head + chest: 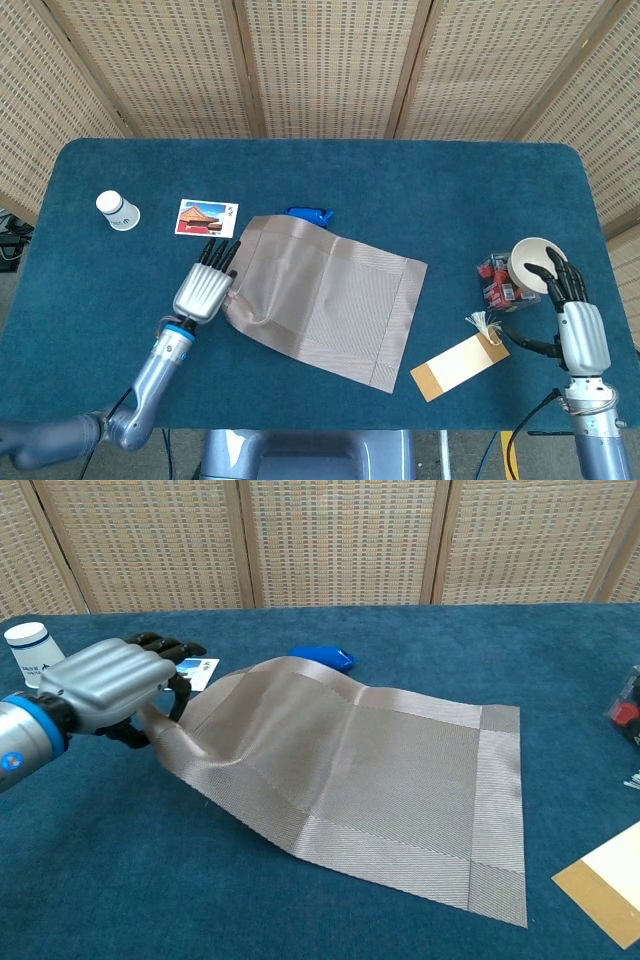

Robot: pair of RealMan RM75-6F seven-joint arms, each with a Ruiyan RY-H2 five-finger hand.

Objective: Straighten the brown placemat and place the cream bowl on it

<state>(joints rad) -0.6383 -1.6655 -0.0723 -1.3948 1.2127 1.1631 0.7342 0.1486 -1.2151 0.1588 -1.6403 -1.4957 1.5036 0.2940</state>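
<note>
Left hand [110, 680] pinches the mat [320, 296] by its left edge, lifted and wrinkled mid-table; dragging low and steady should square it. Right hand [570, 315] hovers open beside the bowl [533, 262], which looks empty, at the table's right edge. A cup [117, 210] stands far left.

The left robot hand [110, 680] holds the brown placemat [370, 780] by its lifted edge. A blue thing [322, 658] lies just behind the placemat. A white cup [30, 645] stands behind the robot hand.

Lab-like test setup: blue-clothed table [420, 180] before wicker screens [320, 65].
</note>
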